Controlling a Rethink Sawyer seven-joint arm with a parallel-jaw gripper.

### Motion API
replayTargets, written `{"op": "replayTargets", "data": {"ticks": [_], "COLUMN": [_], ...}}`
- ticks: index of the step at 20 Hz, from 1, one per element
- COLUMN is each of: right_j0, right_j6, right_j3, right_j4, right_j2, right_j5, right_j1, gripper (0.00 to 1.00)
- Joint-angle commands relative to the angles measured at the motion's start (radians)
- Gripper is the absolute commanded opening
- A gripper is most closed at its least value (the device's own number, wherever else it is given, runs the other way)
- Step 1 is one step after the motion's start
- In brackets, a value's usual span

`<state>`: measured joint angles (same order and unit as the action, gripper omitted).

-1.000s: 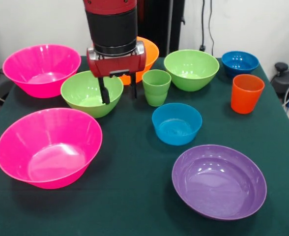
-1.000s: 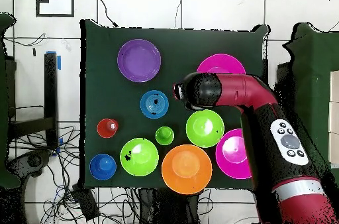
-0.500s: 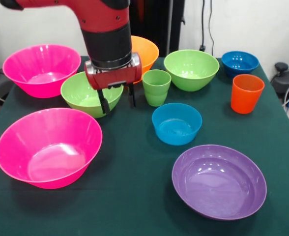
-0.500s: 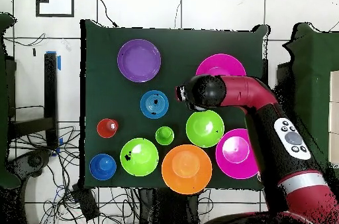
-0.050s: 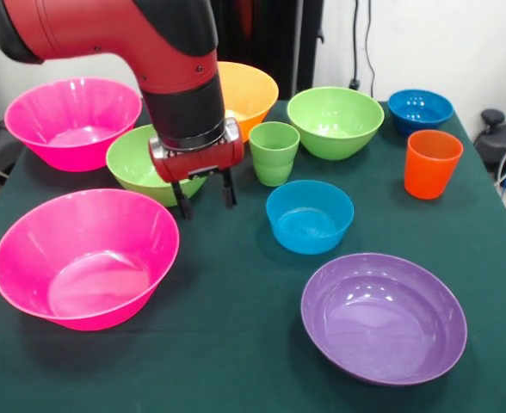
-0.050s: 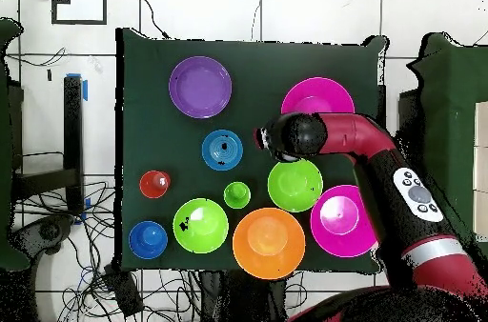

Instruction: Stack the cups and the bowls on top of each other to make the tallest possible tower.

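Observation:
My gripper (image 5: pixel 206 202) is open and holds nothing. It hangs low over the cloth just in front of the left green bowl (image 5: pixel 137 163), between the near pink bowl (image 5: pixel 85 258) and the middle blue bowl (image 5: pixel 309 215). To its right stands the light green cup (image 5: pixel 274 152), upright. The orange cup (image 5: pixel 432 163) stands upright at the right. An orange bowl (image 5: pixel 251 90), a second green bowl (image 5: pixel 335 120), a far pink bowl (image 5: pixel 72 120), a back blue bowl (image 5: pixel 420 109) and a purple bowl (image 5: pixel 382 317) all sit apart and unstacked. In the overhead view the gripper (image 6: pixel 262 137) lies between the blue bowl (image 6: pixel 222 150) and the pink bowl (image 6: pixel 317 99).
The dark green tablecloth (image 5: pixel 236 344) covers the table, and its edges run close to the outer bowls. My arm (image 6: pixel 381 161) crosses above the right side of the table. Cables and a black stand (image 6: pixel 71 147) lie off the table's left side in the overhead view.
The gripper has moved almost straight down, in front of the left green bowl. It stays open. Nothing else has moved.

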<state>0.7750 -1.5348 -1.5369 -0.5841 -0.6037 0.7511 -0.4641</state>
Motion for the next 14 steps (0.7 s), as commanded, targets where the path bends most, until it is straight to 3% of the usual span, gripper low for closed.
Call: {"op": "replayTargets", "data": {"ticks": [1, 14], "right_j0": [0.003, -0.033], "right_j6": [0.400, 0.405], "right_j3": [0.063, 0.064], "right_j4": [-0.104, -0.089], "right_j2": [-0.086, -0.117], "right_j5": [0.068, 0.202], "right_j1": [0.026, -0.083], "gripper": [1.00, 1.00]}}
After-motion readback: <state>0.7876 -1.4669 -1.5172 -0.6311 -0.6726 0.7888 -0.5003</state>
